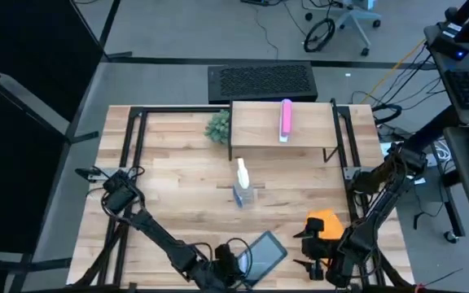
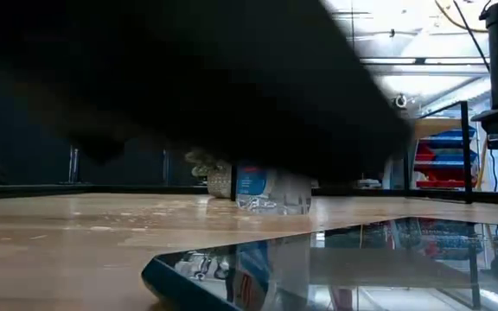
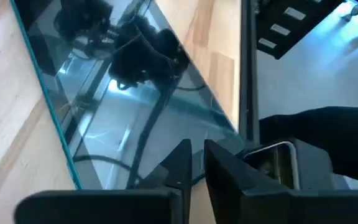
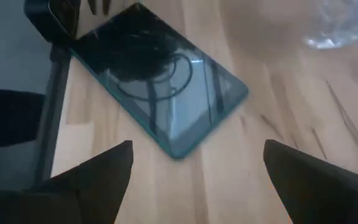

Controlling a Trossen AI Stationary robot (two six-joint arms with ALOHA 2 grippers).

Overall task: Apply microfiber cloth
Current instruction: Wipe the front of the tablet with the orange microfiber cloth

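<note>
The cloth [image 1: 326,220], orange, lies bunched on the table [image 1: 177,179] just right of the tablet [image 1: 265,253], near the front edge, w/ the right hand [image 1: 309,249] just beside it on the tablet side. Right hand is wide open, nothing between its fingers [image 4: 92,177]; in its wrist view the tablet [image 4: 160,81] lies flat on the wood ahead, apart from the fingers. Left hand [image 1: 238,262] sits at the tablet's left edge, near the table front; fingers [image 3: 179,165] nearly closed w/ a thin gap, tips over the tablet's [image 3: 129,106] glass corner; can't tell if they pinch the edge. Behind the tablet, mid-table, a spray bottle [image 1: 243,185]; farther back a small plant [image 1: 217,126] and a raised shelf [image 1: 259,126] w/ a pink bar [image 1: 286,120] on it. Low view: tablet [image 2: 335,268] close, bottle [image 2: 271,190] behind.
</note>
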